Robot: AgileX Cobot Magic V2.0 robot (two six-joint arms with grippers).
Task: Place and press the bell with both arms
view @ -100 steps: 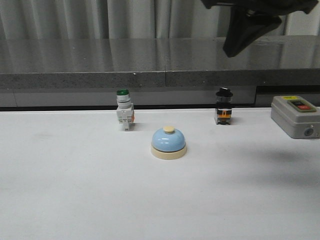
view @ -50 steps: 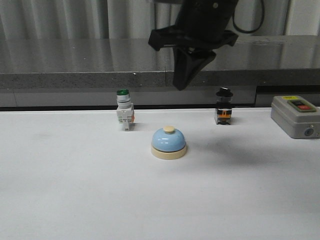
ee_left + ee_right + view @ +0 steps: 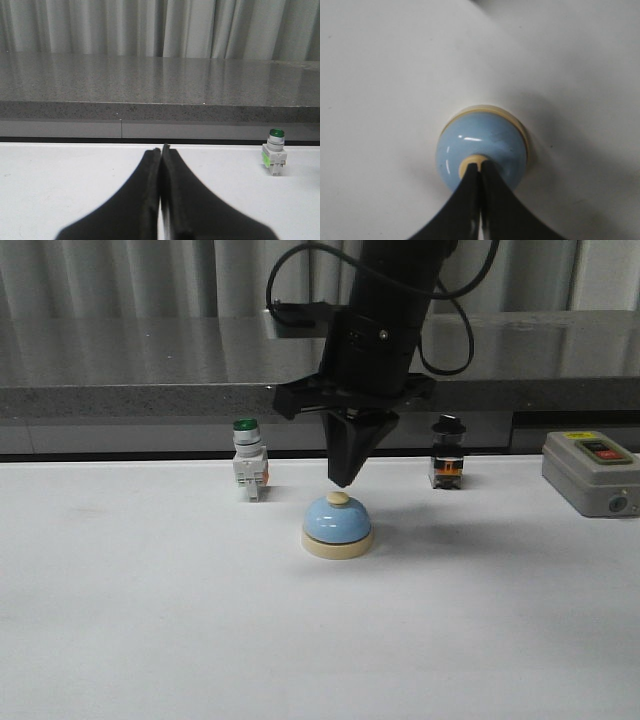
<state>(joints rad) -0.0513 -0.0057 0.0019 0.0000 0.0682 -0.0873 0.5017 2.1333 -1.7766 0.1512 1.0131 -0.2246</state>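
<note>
The bell [image 3: 338,526] sat upright mid-worktop, knob up. The right gripper [image 3: 343,478], fingers together, pointed straight down at it. The left gripper [image 3: 161,152] had fingers together.

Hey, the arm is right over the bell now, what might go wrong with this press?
The right gripper is shut, its narrow tip right at the bell's small knob. If it comes down slightly off centre, it may slide onto the smooth dome. The bell sits loose on the table, so a skewed push might shove it sideways instead of ringing it.
</note>
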